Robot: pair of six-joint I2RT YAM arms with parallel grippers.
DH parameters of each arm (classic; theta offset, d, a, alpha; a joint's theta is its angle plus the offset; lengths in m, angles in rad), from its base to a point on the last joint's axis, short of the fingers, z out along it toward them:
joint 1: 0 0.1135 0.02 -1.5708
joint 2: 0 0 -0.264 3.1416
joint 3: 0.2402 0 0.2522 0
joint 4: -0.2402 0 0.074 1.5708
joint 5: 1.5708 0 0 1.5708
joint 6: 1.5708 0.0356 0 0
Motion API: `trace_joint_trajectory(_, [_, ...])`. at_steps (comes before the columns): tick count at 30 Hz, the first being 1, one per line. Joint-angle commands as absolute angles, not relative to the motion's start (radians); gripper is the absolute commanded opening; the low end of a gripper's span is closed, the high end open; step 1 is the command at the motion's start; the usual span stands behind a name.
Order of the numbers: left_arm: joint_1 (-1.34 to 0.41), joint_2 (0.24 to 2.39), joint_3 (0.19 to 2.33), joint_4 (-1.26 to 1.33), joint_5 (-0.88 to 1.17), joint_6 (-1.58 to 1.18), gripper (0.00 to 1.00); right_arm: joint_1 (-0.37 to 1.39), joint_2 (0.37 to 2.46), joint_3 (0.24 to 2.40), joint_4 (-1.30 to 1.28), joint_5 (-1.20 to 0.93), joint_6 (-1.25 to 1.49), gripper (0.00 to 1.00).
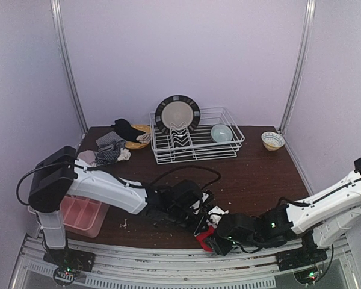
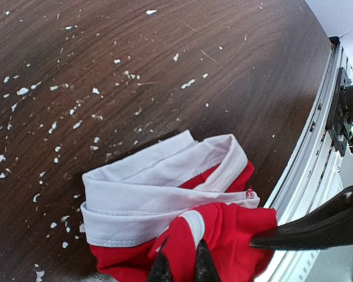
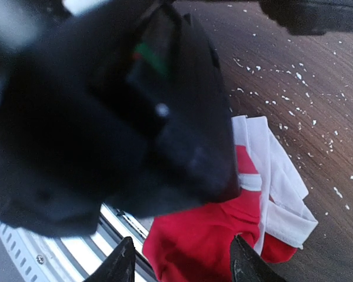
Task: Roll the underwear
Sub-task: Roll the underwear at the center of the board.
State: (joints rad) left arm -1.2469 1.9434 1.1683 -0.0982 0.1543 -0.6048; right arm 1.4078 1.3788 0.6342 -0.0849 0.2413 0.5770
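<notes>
Red underwear [image 2: 165,194] lies bunched at the near edge of the counter [image 2: 135,59], white waistband doubled over; no tight roll formed yet. Left pincer [image 2: 181,267] is clenched, tips nipping the red cloth. Right pincer [image 3: 181,261] is released, fingers spread just above the same garment. Striped underwear [image 1: 110,150] and black underwear [image 1: 126,127] sit heaped at the far-left corner, unrolled. Judgement: early stage. 1 piece is partly worked, and the heap is left to do.
</notes>
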Motion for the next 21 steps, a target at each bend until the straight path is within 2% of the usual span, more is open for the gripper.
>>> trace_joint_trajectory(1, [-1.250, 1.993, 1.155, -0.159, 0.178, -0.621, 0.00, 1.392, 1.474, 0.673, -0.113, 0.268, 0.610, 0.52])
trace_joint_trajectory(6, [-1.249, 1.973, 1.138, -0.141, 0.179, -0.624, 0.07, 1.385, 1.534, 0.662, -0.140, 0.234, 0.701, 0.39])
trace_joint_trajectory(9, [-1.250, 1.953, 1.124, -0.134, 0.171, -0.623, 0.17, 1.367, 1.561, 0.646, -0.154, 0.222, 0.748, 0.29])
trace_joint_trajectory(15, [-1.250, 1.892, 1.085, -0.119, 0.145, -0.631, 0.39, 1.362, 1.554, 0.609, -0.129, 0.199, 0.783, 0.26])
trace_joint_trajectory(19, [-1.250, 1.848, 1.066, -0.117, 0.118, -0.636, 0.58, 1.363, 1.549, 0.593, -0.115, 0.184, 0.792, 0.25])
trace_joint_trajectory(20, [-1.250, 1.835, 1.054, -0.116, 0.105, -0.640, 0.66, 1.360, 1.550, 0.589, -0.107, 0.177, 0.794, 0.23])
trace_joint_trajectory(21, [-1.250, 1.818, 1.043, -0.111, 0.093, -0.644, 0.90, 1.356, 1.551, 0.584, -0.094, 0.162, 0.798, 0.22])
